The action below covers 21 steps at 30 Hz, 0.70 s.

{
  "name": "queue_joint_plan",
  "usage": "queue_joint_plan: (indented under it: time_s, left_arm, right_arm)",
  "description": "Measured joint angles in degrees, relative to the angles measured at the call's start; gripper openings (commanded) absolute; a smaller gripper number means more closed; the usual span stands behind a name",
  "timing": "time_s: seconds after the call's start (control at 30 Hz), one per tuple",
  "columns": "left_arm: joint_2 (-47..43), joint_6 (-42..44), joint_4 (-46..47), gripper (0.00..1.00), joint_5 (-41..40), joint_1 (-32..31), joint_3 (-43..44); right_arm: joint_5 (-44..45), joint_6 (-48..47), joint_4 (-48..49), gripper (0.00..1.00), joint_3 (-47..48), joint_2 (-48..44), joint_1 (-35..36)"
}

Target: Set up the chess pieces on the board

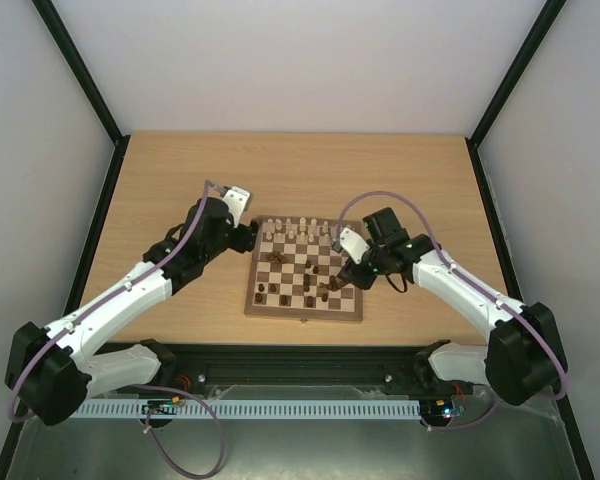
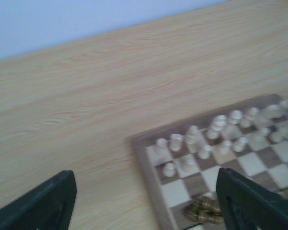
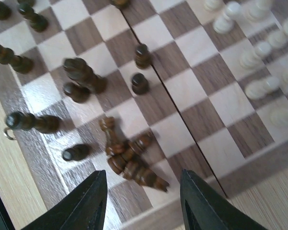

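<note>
The checkered wooden board [image 1: 352, 310] lies at the table's middle. Pale cream pieces [image 1: 298, 230] stand in rows along its far edge; they also show in the left wrist view [image 2: 216, 132]. Dark brown pieces [image 1: 310, 285] are scattered over the near half, some upright, some lying down. My right gripper [image 3: 144, 199] is open just above a heap of fallen dark pieces [image 3: 132, 163] near the board's right edge. My left gripper [image 2: 146, 203] is open over the board's far left corner [image 2: 141, 146], with toppled dark pieces [image 2: 204, 211] close to its right finger. Neither gripper holds anything.
The light wooden table [image 1: 180, 180] is bounded by white walls and black frame posts [image 1: 80, 70]. A small brass hook [image 3: 8, 134] sticks out of the board's edge. The board has a fold seam [image 3: 182, 129] down its middle.
</note>
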Motion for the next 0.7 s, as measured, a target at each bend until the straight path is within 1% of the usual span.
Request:
queue_joint_plan:
  time_s: [0.1, 0.2, 0.23, 0.33, 0.43, 0.57, 0.7]
  left_arm:
    - [0.7, 1.6, 0.1, 0.63, 7.3, 0.0, 0.1]
    - [3.3, 2.6, -0.5, 0.59, 14.2, -1.1, 1.6]
    - [4.8, 3.0, -1.5, 0.57, 15.6, -2.1, 2.9]
    - [10.4, 4.1, -4.1, 0.53, 17.9, -7.5, 8.4]
    - [16.2, 4.7, -7.2, 0.52, 18.4, -12.9, 14.4]
    - [22.1, 5.0, -10.5, 0.53, 17.9, -17.1, 19.5]
    - [22.5, 5.3, -12.3, 0.56, 17.6, -17.4, 18.9]
  right_arm:
    - [-2.6, -0.5, -2.0, 0.43, 0.4, 0.0, -4.7]
    - [-6.1, 0.1, -2.9, 0.42, 1.4, -0.4, -10.5]
    - [-7.3, 0.7, -2.9, 0.42, 1.5, -0.7, -11.6]
    - [-9.9, 3.6, -2.8, 0.40, 1.6, -2.1, -19.3]
    - [-12.2, 5.4, -2.9, 0.42, 1.6, -3.3, -24.1]
    - [-15.0, 1.8, -3.2, 0.47, 0.3, -6.3, -25.2]
    - [-17.4, -7.7, -4.4, 0.48, -2.2, -8.1, -24.5]
